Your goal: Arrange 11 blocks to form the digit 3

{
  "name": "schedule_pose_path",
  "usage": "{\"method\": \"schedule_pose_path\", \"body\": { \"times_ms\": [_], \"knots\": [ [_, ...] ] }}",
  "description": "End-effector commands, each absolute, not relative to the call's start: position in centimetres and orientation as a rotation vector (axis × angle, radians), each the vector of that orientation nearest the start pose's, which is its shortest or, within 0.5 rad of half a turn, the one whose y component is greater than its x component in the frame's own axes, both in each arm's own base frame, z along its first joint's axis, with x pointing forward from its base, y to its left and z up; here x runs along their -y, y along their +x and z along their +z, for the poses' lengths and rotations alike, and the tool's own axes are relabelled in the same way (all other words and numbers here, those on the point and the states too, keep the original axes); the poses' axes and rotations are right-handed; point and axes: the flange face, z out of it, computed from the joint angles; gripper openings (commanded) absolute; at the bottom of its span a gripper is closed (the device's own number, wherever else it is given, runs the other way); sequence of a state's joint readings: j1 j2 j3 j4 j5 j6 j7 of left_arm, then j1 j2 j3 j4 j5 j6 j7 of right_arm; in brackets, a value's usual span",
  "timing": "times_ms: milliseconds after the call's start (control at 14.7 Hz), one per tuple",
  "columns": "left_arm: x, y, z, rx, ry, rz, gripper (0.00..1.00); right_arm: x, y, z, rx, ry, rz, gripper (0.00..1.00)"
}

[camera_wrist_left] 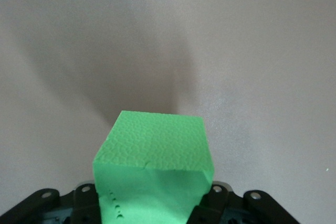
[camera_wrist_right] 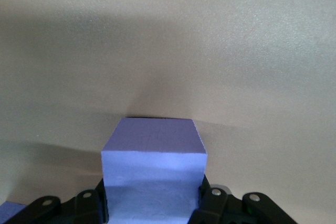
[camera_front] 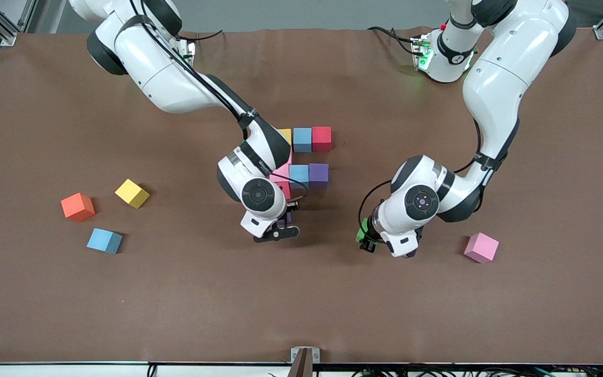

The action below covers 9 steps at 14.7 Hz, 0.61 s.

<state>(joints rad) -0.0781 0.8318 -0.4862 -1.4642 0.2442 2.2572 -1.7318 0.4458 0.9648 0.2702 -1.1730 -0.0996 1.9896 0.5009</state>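
Green block [camera_wrist_left: 152, 156] clamped in left gripper [camera_front: 365, 242] above bare table [camera_front: 176, 293]; purple block [camera_wrist_right: 153, 174] clamped in right gripper [camera_front: 278, 232].

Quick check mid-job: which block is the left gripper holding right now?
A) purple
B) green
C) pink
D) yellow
B: the left gripper is shut on the green block, which fills the left wrist view between its fingers; the purple block is in the right gripper.

blue cubes [camera_front: 302, 139] [camera_front: 298, 175] [camera_front: 104, 241]: 3
yellow cubes [camera_front: 285, 134] [camera_front: 132, 193]: 2
red cubes [camera_front: 321, 138] [camera_front: 285, 189]: 2
purple cubes [camera_front: 318, 175] [camera_wrist_right: 153, 174]: 2
pink cubes [camera_front: 282, 170] [camera_front: 481, 247]: 3 in view
green cube [camera_wrist_left: 152, 166]: 1
orange cube [camera_front: 77, 207]: 1
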Motion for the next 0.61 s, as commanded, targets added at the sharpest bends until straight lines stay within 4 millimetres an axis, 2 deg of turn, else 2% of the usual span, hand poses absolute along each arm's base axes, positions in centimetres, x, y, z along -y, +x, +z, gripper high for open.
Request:
{"method": "schedule_pose_path", "body": {
  "times_ms": [0,543],
  "knots": [
    [32.33,64.53,23.51,1.782,-2.732,0.181,0.21,-44.57,60.01,21.16,0.234,-3.091,0.255,0.05],
    [32.40,64.48,23.53,1.753,-2.751,0.181,0.21,-44.85,59.85,20.94,0.187,-3.092,0.258,0.05]
  ]
}}
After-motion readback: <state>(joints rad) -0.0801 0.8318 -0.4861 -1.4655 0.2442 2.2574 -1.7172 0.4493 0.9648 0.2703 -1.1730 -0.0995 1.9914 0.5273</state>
